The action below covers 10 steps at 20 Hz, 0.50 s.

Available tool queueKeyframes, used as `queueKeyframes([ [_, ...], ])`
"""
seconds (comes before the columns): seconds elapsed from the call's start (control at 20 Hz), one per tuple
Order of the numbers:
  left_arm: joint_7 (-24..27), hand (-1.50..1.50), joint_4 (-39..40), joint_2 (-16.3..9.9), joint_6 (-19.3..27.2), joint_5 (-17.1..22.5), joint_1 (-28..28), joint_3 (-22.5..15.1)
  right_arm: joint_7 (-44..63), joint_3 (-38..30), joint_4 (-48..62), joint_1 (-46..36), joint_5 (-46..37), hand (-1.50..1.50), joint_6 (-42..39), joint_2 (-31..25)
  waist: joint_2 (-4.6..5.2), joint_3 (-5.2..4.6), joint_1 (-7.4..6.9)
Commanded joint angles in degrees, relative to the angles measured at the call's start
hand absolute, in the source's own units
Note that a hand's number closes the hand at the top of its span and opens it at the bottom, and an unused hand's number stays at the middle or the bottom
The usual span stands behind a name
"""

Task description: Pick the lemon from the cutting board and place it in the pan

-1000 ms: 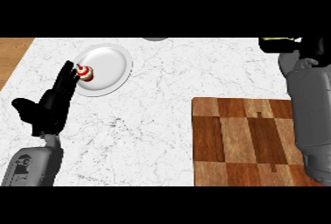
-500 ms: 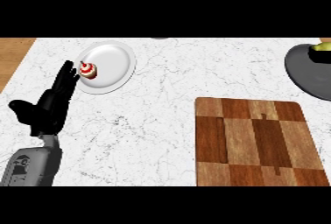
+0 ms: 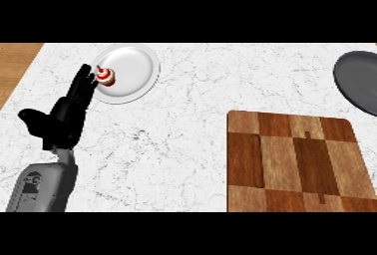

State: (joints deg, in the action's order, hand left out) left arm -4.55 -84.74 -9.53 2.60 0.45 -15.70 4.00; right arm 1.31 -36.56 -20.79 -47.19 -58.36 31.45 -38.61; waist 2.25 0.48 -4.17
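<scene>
Oddly, no lemon shows anywhere in the head view: the cutting board (image 3: pixel 293 162) at the near right of the desk (image 3: pixel 184 124) lies bare, and the visible part of the dark pan (image 3: pixel 358 82) at the far right edge holds nothing that can be seen. Whether the lemon sits in the hidden part of the pan or out of view cannot be told.

Only the left hand (image 3: pixel 63 117) is in view, at the left side, resting with its fingers (image 3: pixel 81 84) straight and pointing toward the far edge, holding nothing. Its fingertips lie just beside a white plate (image 3: pixel 131 72) that carries a small red-and-white thing (image 3: pixel 105 76).

The right hand does not show at all. Pan and board both lie well to the right of the left hand, so the right arm would likely be the nearer one for any move there.
</scene>
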Motion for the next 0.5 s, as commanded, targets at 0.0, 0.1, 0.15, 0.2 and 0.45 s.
queueKeyframes([
  [0.0, 0.5, 0.00, -0.2, 0.9, 0.1, -0.5, 0.0, -1.0, -4.7, -1.9, 4.3, 1.6, 1.5, 1.50, 0.1, -2.6, 0.28, 0.13, -0.35],
  [0.1, -0.2, 0.00, 0.0, 0.4, 0.1, -0.5, -0.6, -0.8, -5.2, -5.3, 5.4, 0.5, 5.6, 1.50, -1.4, -1.1, 0.44, 0.26, -0.65],
  [0.15, 0.4, 0.00, -0.7, 1.2, 1.5, -1.1, -0.4, -0.9, -6.0, -6.5, 6.6, 1.8, 6.9, -1.50, -2.5, -0.9, 0.31, 0.29, -0.33],
  [0.2, 0.5, 0.00, 0.5, -0.8, -1.0, 0.3, -0.5, 0.3, -3.6, -6.8, 8.7, -0.6, 7.7, -1.50, -8.4, -0.8, 0.24, 0.13, -0.71],
  [0.45, -0.7, 0.00, -0.8, -1.1, -0.7, 0.1, -0.5, 0.3, -9.9, -10.4, 10.6, 0.9, 12.0, -1.50, -15.2, -1.4, 0.18, 0.31, -0.92],
])
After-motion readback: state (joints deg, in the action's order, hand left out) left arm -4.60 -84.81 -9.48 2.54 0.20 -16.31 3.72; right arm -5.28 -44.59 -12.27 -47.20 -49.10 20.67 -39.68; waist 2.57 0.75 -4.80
